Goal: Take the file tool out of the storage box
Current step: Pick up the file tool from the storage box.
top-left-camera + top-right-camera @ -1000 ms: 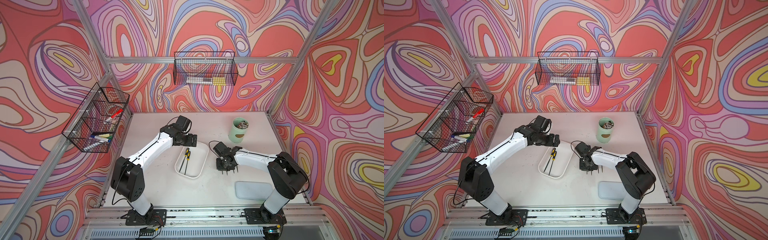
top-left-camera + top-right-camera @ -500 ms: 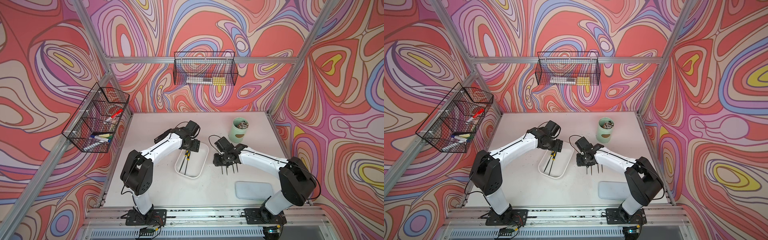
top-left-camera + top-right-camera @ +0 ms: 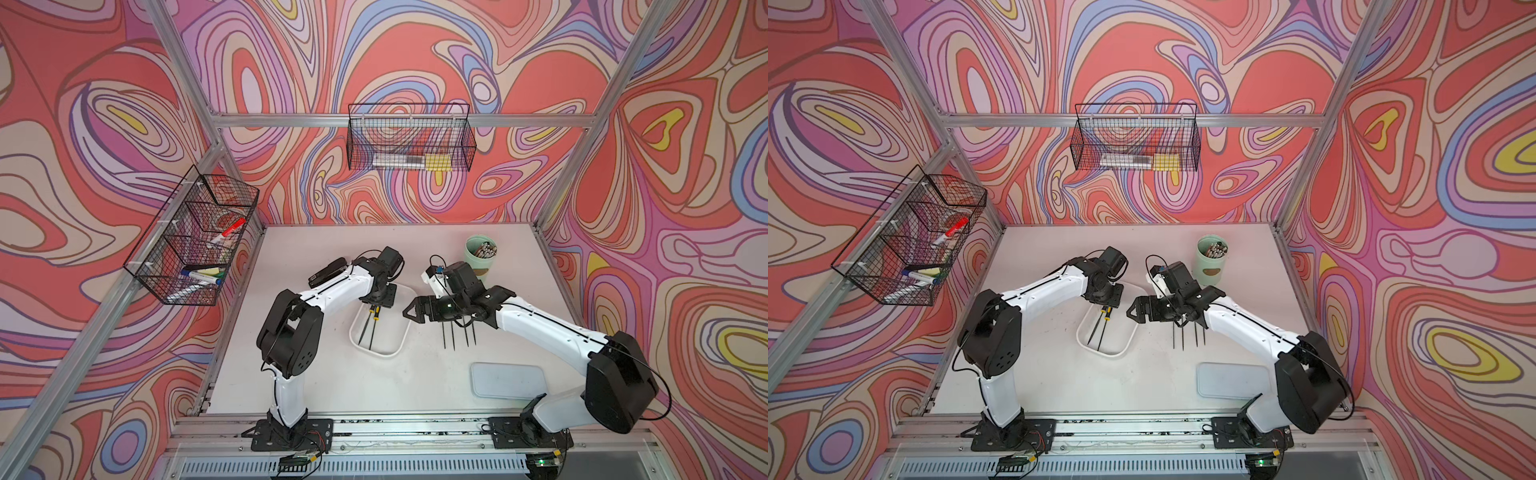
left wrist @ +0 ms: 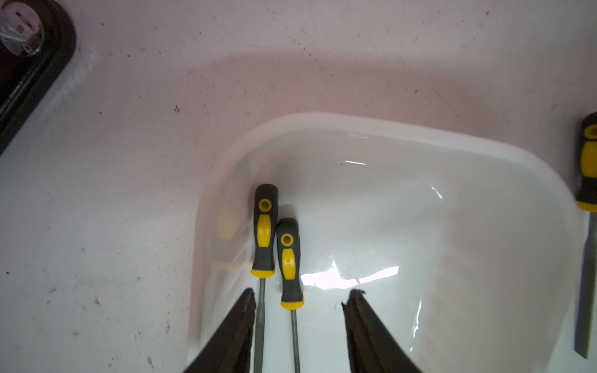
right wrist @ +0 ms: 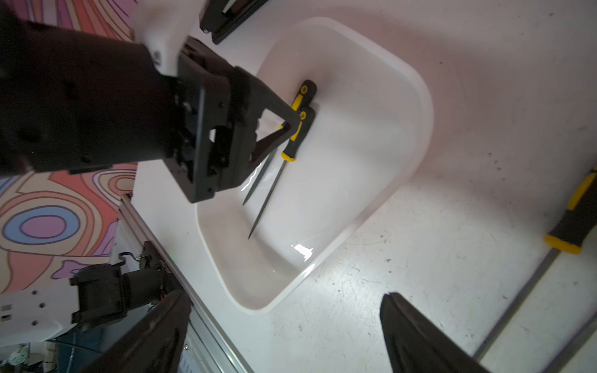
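Lid: the pale flat lid point(image 3: 508, 380) lies near right, well apart from the box.
Files out: 4 files point(image 3: 457, 338) lie in a row on the table point(image 3: 332, 386), just right of the box.
Storage box: the storage box point(image 3: 392, 336) sits mid-table. The 2 files point(image 4: 288, 258) left inside lie side by side toward its left wall, handles at the far end.
Right gripper: the right gripper point(image 5: 284, 295) hangs above the row of 4. A second ago it was pinched. Now its fingers are spread wide and empty, so I'd say it has just let a file go.
Left gripper: the left gripper point(image 4: 302, 292) has come down over the box's far end. Its fingers are narrowing but still apart, straddling both shafts and gripping neither.
Meaning: the next file looks about to come out, though the closing fingers may catch both.
Cup: the mint cup point(image 3: 481, 259) stands far right.
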